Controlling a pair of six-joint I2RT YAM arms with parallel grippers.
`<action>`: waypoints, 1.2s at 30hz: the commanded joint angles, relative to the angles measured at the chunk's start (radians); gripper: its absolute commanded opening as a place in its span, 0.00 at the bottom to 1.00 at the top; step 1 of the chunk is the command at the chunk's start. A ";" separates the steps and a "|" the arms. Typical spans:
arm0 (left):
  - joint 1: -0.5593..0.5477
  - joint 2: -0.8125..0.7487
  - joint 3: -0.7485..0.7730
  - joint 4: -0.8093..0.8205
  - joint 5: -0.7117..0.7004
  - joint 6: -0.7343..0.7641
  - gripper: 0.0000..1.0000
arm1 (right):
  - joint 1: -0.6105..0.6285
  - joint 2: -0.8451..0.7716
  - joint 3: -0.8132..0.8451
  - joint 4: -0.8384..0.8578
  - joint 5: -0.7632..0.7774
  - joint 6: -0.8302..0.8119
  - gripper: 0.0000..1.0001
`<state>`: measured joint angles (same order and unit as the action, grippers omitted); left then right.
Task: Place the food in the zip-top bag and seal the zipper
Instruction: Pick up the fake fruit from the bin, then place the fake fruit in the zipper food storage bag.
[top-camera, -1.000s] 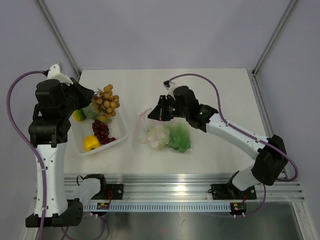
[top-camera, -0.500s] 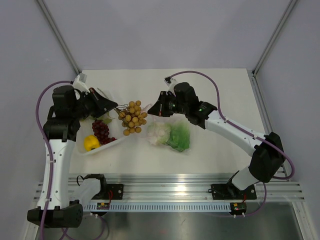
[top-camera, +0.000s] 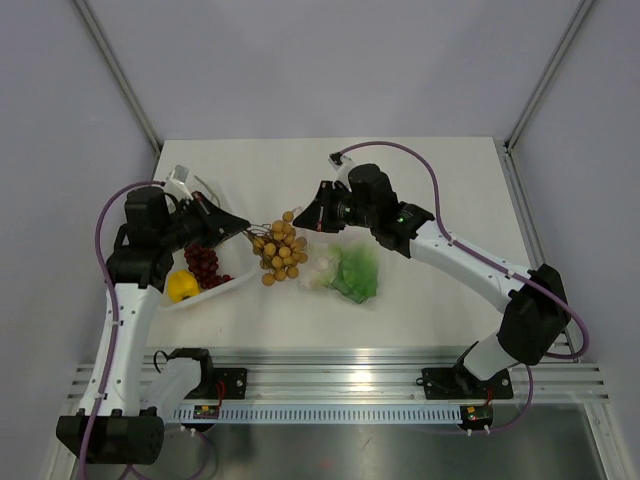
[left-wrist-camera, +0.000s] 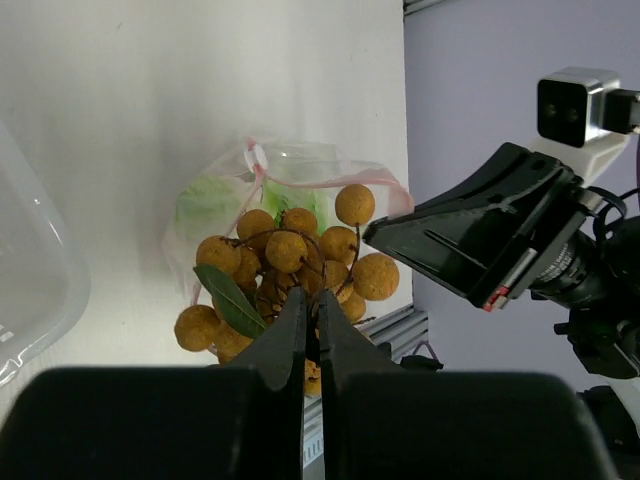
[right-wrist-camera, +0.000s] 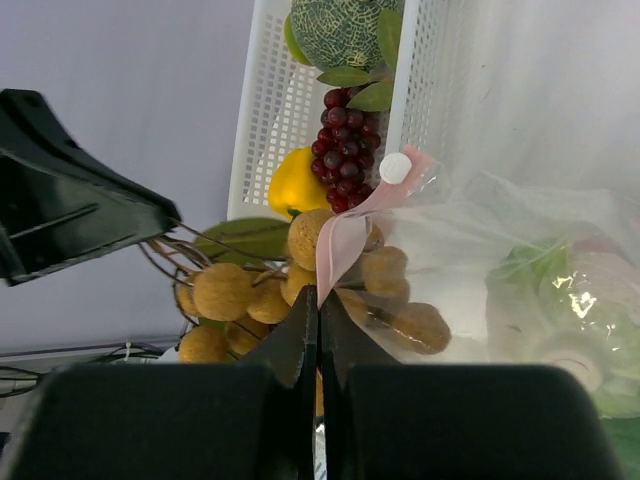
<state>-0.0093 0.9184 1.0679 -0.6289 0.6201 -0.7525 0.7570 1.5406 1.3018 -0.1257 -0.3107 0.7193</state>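
Observation:
My left gripper (top-camera: 243, 232) is shut on the stem of the bunch of tan-brown balls (top-camera: 280, 257) and holds it at the mouth of the zip-top bag (top-camera: 340, 268); the bunch also shows in the left wrist view (left-wrist-camera: 285, 265). My right gripper (top-camera: 308, 222) is shut on the bag's pink-red zipper strip (right-wrist-camera: 345, 245) and holds the mouth up and open. A few balls (right-wrist-camera: 405, 300) lie behind the clear plastic. Green lettuce (top-camera: 357, 272) and a pale vegetable (top-camera: 320, 270) lie inside the bag. Dark red grapes (top-camera: 203, 263) and a yellow piece (top-camera: 181, 286) remain in the tray.
The white tray (top-camera: 228, 284) stands at the left, under my left arm; in the right wrist view it is perforated (right-wrist-camera: 262, 120) and also holds a netted green melon (right-wrist-camera: 335, 28). The table's front edge with the metal rail (top-camera: 340, 375) runs below.
My left gripper has carried the tan-brown bunch from above the tray to the right, up to the bag's mouth. My right gripper has lifted the bag's mouth edge a little.

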 joint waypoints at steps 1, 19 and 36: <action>-0.017 0.002 -0.048 0.132 0.046 -0.062 0.00 | -0.004 -0.036 0.036 0.098 -0.051 0.031 0.00; -0.096 0.145 0.058 0.155 -0.146 -0.047 0.00 | 0.038 -0.048 0.070 0.115 -0.154 0.045 0.00; -0.101 0.155 0.145 0.155 -0.252 -0.122 0.00 | 0.068 -0.033 0.109 0.098 -0.194 0.037 0.00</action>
<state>-0.1062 1.0782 1.1393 -0.5297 0.4103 -0.8490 0.8005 1.5406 1.3384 -0.1001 -0.4583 0.7574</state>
